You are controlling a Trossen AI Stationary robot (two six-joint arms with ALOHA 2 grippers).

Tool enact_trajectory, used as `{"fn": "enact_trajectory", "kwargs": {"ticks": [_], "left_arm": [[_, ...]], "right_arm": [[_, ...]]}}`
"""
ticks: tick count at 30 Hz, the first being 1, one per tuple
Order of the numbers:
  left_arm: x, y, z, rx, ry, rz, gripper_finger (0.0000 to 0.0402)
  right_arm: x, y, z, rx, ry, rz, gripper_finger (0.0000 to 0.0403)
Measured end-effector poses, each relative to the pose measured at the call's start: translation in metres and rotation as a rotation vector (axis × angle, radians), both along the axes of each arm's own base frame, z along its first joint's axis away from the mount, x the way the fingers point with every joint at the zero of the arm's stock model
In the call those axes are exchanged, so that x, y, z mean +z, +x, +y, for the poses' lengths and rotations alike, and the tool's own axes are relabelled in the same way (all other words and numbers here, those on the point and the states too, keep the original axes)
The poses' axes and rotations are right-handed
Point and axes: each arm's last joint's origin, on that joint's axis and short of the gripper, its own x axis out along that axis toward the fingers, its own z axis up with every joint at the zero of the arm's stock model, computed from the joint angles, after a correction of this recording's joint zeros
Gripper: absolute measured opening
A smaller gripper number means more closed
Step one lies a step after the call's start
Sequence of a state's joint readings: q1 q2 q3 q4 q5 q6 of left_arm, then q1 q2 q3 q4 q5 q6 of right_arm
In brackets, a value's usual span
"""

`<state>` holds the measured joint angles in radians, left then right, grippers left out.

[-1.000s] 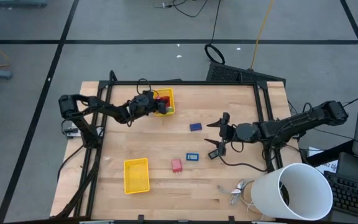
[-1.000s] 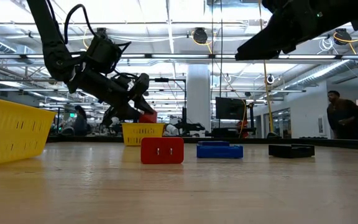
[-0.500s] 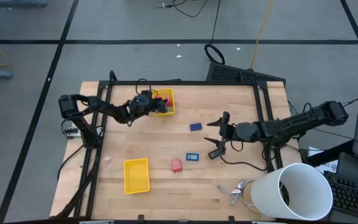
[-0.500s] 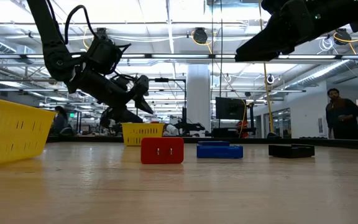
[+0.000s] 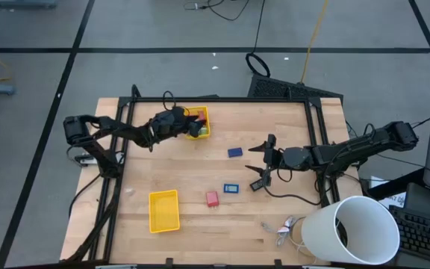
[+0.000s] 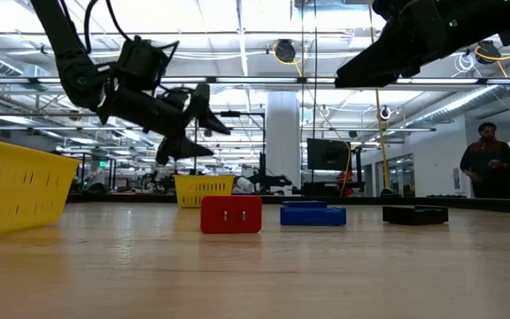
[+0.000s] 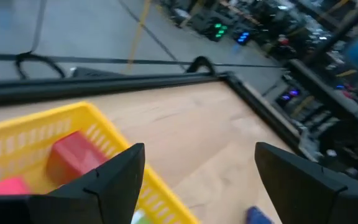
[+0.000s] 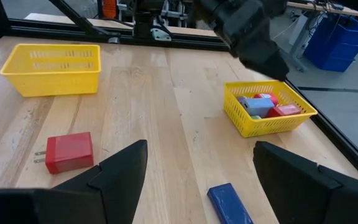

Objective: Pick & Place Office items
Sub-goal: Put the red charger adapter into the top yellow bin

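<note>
Overhead, left tool (image 5: 187, 124) gapes empty above far tray (image 5: 202, 133); right wrist shows its pieces (image 8: 267, 106).

No readable text anywhere.

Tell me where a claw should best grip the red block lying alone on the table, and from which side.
The red block lies flat on bare wood, apart from the blue pieces and the near yellow tray. Coming straight down from above looks best, pinching its two long side faces. The right wrist view shows small prongs sticking out of one short end, so that end is probably best avoided.
</note>
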<state>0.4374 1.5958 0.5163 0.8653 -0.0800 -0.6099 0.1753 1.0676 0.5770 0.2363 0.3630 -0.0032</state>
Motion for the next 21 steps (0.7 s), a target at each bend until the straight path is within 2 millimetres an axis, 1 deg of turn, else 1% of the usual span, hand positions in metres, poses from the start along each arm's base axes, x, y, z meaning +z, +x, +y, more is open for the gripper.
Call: {"fn": "enact_trajectory", "kwargs": {"ticks": [6, 8, 12, 17, 19, 21], "left_arm": [[0.02, -0.004, -0.004, -0.079, 0.04, -0.054, 0.0296], [0.025, -0.004, -0.008, -0.115, 0.06, -0.06, 0.0292], [0.034, -0.002, -0.027, -0.205, 0.149, -0.02, 0.0282], [0.053, -0.004, -0.05, -0.288, 0.233, -0.051, 0.0272], [0.062, -0.007, -0.058, -0.311, 0.259, -0.075, 0.0269], [0.068, -0.01, -0.066, -0.312, 0.277, -0.067, 0.0265]], "right_arm": [[0.002, 0.001, 0.0, 0.003, 0.005, -0.021, 0.0279], [0.003, 0.001, 0.001, 0.007, 0.008, -0.036, 0.0279], [0.005, 0.001, 0.004, 0.062, 0.037, -0.051, 0.0279], [0.006, 0.003, 0.009, 0.166, 0.182, -0.077, 0.0279], [0.004, 0.005, 0.013, 0.191, 0.238, -0.074, 0.0279], [-0.001, 0.007, 0.02, 0.221, 0.256, -0.056, 0.0279]]}}
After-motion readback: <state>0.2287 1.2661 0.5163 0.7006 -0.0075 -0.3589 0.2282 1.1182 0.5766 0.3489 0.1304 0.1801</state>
